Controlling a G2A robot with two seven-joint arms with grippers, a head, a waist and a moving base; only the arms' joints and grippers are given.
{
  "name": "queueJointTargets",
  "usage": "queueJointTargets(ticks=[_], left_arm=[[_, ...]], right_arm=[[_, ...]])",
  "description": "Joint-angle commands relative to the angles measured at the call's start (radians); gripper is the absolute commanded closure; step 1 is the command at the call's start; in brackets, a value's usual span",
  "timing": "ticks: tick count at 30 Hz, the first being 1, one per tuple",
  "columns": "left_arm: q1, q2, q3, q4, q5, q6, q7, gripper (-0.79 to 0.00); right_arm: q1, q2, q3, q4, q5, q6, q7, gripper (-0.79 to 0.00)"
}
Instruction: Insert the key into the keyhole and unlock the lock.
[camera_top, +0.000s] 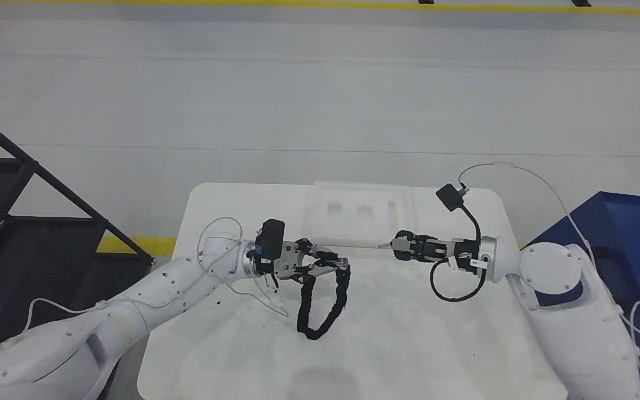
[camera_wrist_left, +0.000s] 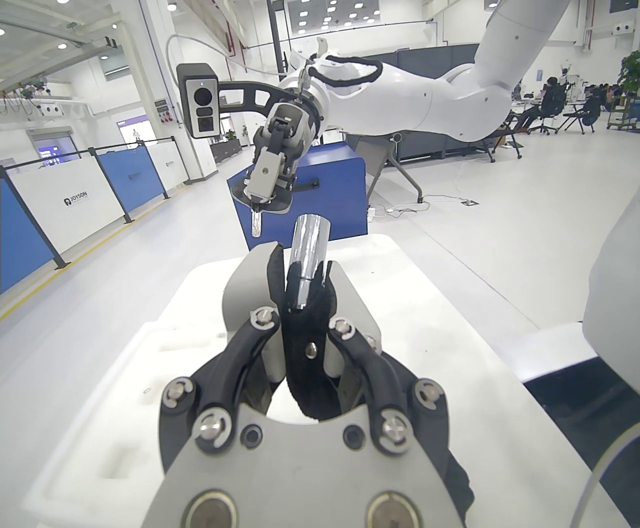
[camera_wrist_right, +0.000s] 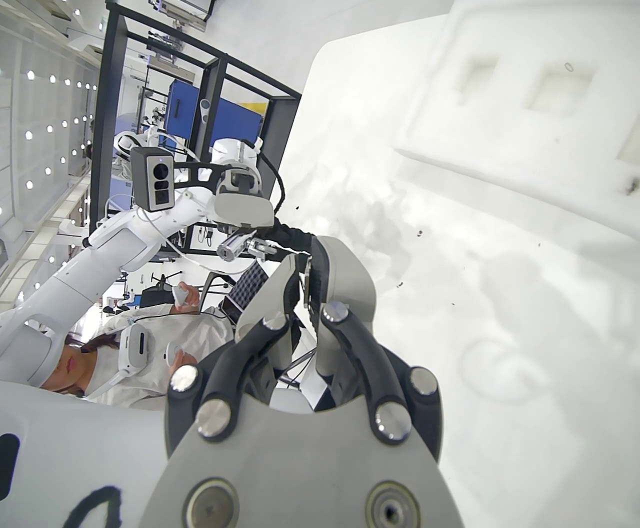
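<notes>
My left gripper (camera_top: 335, 265) is shut on the lock (camera_wrist_left: 308, 250), gripping its black sleeve just below the chrome cylinder, which sticks out past the fingertips. The lock's black cable loop (camera_top: 322, 305) hangs down to the white table (camera_top: 430, 340). The right gripper (camera_top: 398, 245) is shut on the key (camera_wrist_left: 256, 224), whose silver blade points toward the lock across a short gap. In the right wrist view the cylinder's keyhole end (camera_wrist_right: 230, 248) faces my right gripper (camera_wrist_right: 302, 267), just beyond its fingertips.
A white foam tray (camera_top: 360, 212) with rectangular recesses lies at the table's far edge, behind both grippers. A blue bin (camera_top: 600, 225) stands off the table's right side and a black frame (camera_top: 40, 190) off its left.
</notes>
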Motion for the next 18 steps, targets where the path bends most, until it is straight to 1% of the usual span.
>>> queueJointTargets(ticks=[1, 5, 8, 10, 14, 18], left_arm=[[0.004, -0.003, -0.011, 0.006, 0.005, 0.0, 0.0, 0.0], [0.008, -0.012, -0.031, 0.005, 0.021, 0.017, 0.017, 0.0], [0.01, -0.027, -0.042, 0.001, 0.016, 0.023, 0.023, 0.0], [0.007, -0.04, -0.046, 0.005, 0.006, 0.021, 0.021, 0.0], [-0.009, -0.073, -0.041, 0.023, 0.035, 0.028, 0.028, 0.0], [-0.017, -0.117, -0.029, 0.065, 0.047, 0.043, 0.043, 0.0]], right_arm=[[-0.003, 0.001, -0.001, 0.0, 0.024, -0.002, 0.007, 0.0], [-0.014, 0.003, 0.013, -0.024, 0.077, -0.007, 0.01, 0.0], [-0.039, 0.007, 0.033, -0.072, 0.104, -0.025, 0.002, 0.0], [-0.061, 0.011, 0.046, -0.11, 0.095, -0.032, -0.005, 0.0], [-0.114, 0.017, 0.07, -0.197, 0.055, -0.044, -0.038, 0.0], [-0.173, 0.023, 0.09, -0.271, -0.023, -0.038, -0.099, 0.0]])
